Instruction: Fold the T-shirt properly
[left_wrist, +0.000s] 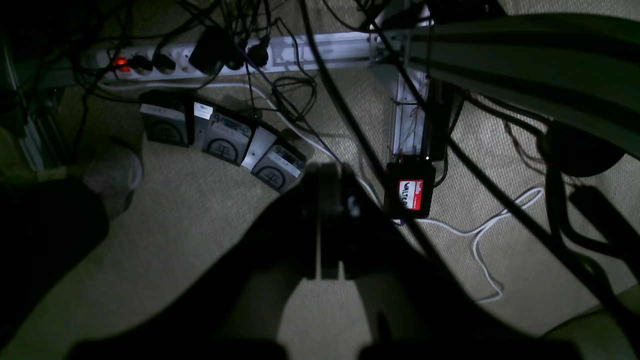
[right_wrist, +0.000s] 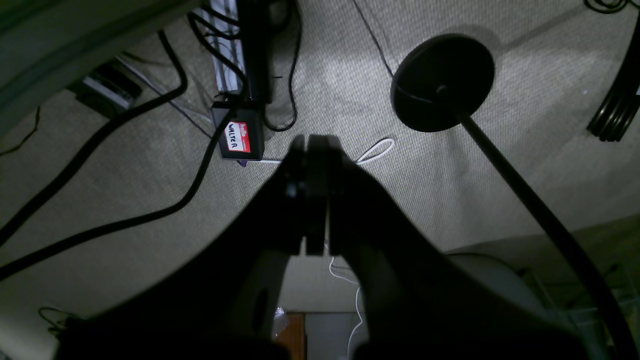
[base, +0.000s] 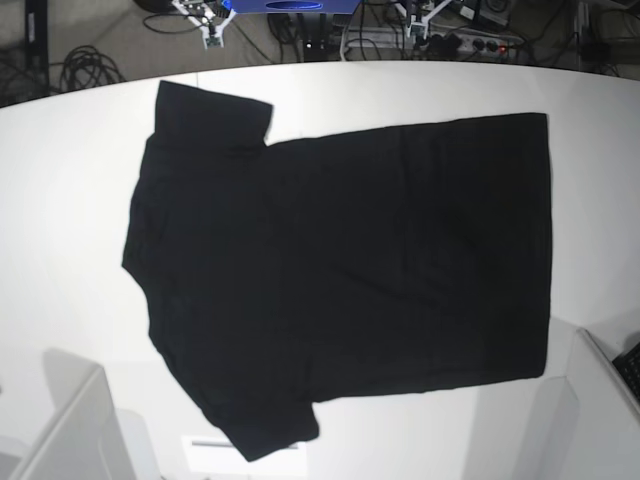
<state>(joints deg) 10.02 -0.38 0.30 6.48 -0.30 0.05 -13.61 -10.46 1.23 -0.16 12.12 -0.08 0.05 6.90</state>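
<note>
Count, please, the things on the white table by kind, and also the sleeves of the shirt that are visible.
T-shirt, black, spread flat on the table: 1
Sleeves visible on it: 2
Total things on the table: 1

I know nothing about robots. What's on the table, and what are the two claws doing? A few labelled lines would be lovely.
garment: T-shirt, black, spread flat, plain side up
lying on: white table
sleeves: toward the base view's left
fold progress: none visible yet
left claw: shut, holding nothing, away from the table, over carpet
right claw: shut, holding nothing, over carpet
below claws: power strip, black box with a "hello" name sticker
</note>
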